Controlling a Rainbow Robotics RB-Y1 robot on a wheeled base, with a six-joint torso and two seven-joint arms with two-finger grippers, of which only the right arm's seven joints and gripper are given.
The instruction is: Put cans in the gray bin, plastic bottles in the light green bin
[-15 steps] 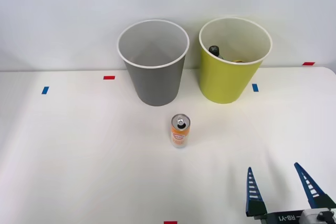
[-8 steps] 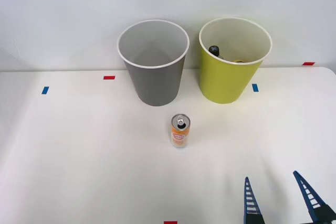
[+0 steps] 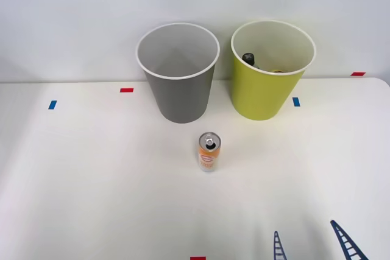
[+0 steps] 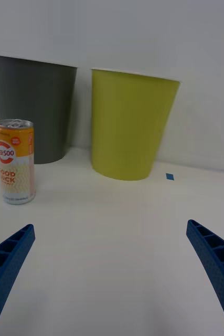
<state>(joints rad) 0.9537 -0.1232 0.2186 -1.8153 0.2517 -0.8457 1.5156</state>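
**Observer:** What are the fingers doing?

**Operator:** My right gripper (image 3: pixel 312 245) sits at the lower right of the front view, its fingers (image 4: pixel 7 262) spread wide with nothing between them.

**Observer:** And the target?

**Operator:** The orange-and-white can (image 3: pixel 209 151) stands upright near the frame's centre, well apart from the gripper. The gray bin (image 3: pixel 178 74) is just behind it; the light green bin (image 3: pixel 270 71) is at upper right with something dark inside.

**Observer:** How will it handle?

**Operator:** I'd judge it light and rigid, but smooth and thin-walled, so it could slip or dent. I'd take it across the middle of the body, below the pull-tab top.

**Observer:** The surroundings?

**Operator:** A plain white table (image 3: pixel 91 181) carrying small red and blue tape marks (image 3: pixel 127 90), with a bare pale wall (image 3: pixel 73 16) behind it.
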